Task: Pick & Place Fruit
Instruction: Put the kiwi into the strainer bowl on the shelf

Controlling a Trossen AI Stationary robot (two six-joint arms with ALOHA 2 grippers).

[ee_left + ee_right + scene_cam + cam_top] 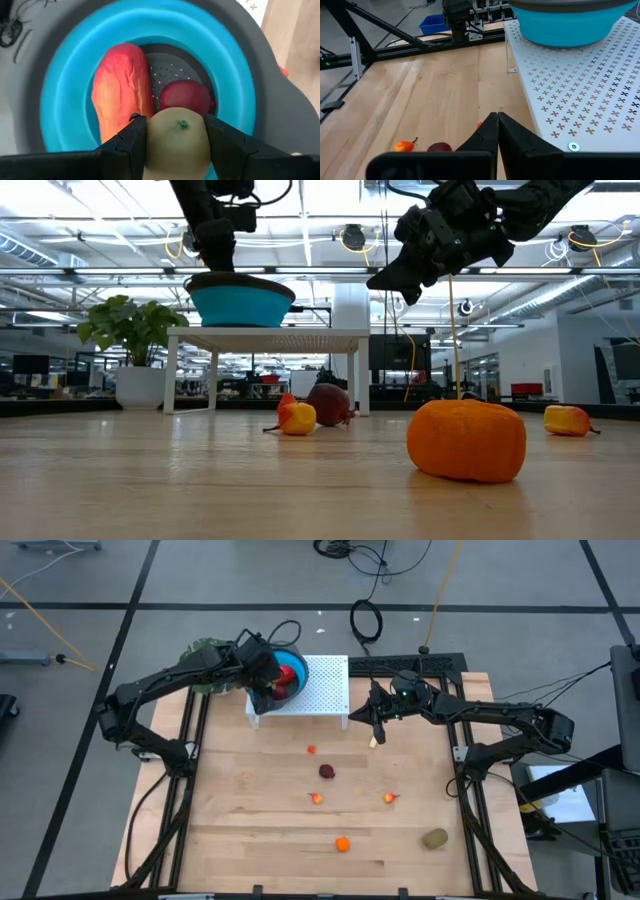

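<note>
Nearest you, a round orange toy ball (343, 844) and an olive-brown oval (434, 838) lay loose on the wooden table (250, 840). At the far blue bowl (70, 75), you needed only release low and centred: the left gripper (175, 142) pinched a pale olive fruit (176, 142); the right gripper (497, 132) hung pressed together, empty.

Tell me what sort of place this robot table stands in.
Probably a large robotics lab or open workshop hall: a wooden table on a black metal frame, loose cables across a grey floor, and, in the low view, ceiling pipework with distant workstations.
</note>
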